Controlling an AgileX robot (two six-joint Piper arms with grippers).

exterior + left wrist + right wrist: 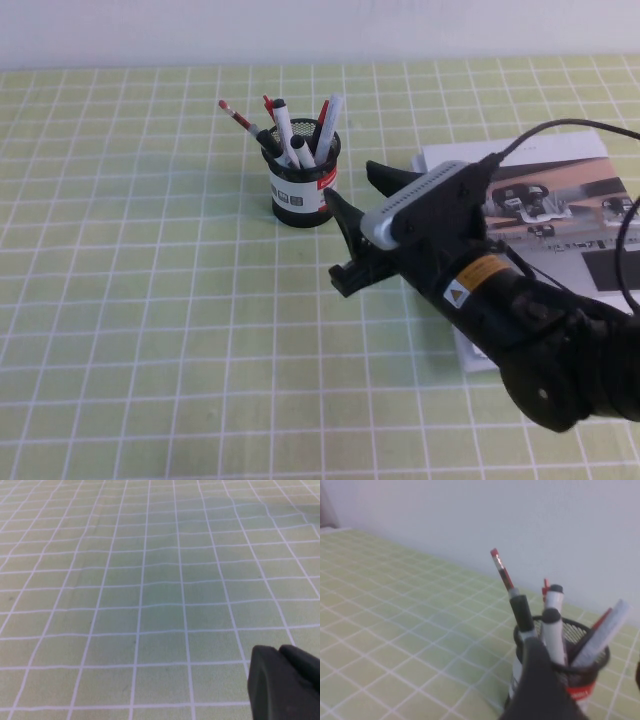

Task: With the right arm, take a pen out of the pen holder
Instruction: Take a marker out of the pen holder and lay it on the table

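A black mesh pen holder (299, 190) with a white and red label stands upright on the green grid mat, and shows close up in the right wrist view (582, 682). Several pens stick out of it: a red-tipped one (238, 118) leaning left, white markers with black caps (283, 122) and a pale grey pen (331, 122). My right gripper (357, 190) is open just to the right of the holder at its height, nothing between its fingers (537, 680). My left gripper (277, 652) hangs over bare mat, out of the high view, its two fingers together.
A printed booklet (560, 180) lies flat at the right, partly under the right arm. The green mat with white grid lines (150, 300) covers the table. A white wall runs along the far edge.
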